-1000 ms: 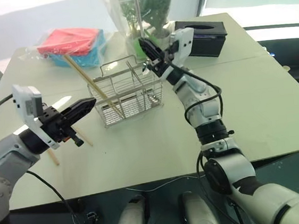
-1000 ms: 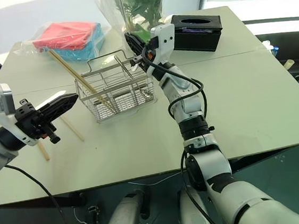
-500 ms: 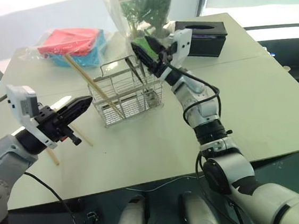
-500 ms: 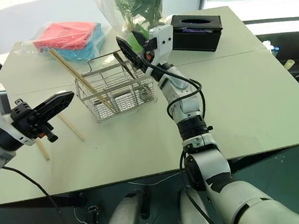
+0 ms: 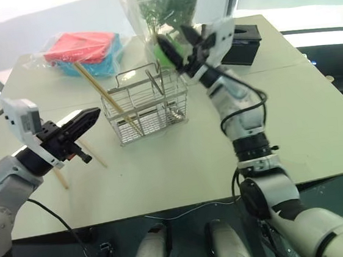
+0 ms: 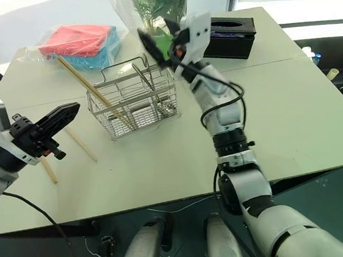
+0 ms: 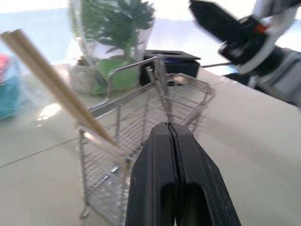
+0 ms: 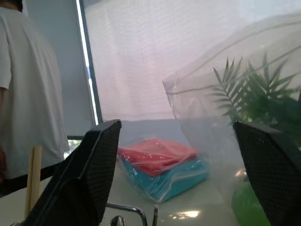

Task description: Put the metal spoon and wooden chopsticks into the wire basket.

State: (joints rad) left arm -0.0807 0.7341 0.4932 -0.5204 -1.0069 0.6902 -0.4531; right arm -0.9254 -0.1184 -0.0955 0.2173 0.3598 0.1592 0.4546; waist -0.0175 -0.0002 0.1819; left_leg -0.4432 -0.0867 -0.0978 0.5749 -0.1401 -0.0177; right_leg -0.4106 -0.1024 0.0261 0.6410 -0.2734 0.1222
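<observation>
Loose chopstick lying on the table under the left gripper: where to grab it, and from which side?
Probably mid-shaft on the chopstick, coming straight down with the fingers across its width. It lies flat on the table, thin and straight, so a side approach has nothing to catch. The left gripper is shut and must open first.

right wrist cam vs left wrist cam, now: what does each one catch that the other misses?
Right wrist view: a person in a white shirt standing past the table's far edge, and the window blind.

Left wrist view: the shut left tool, the wire basket with its full grid, and the black tissue box behind it.

Both: the open, empty right tool, the wrapped plant, the wooden chopsticks leaning in the basket, the basket's top wire, and the red-and-teal bag.
</observation>
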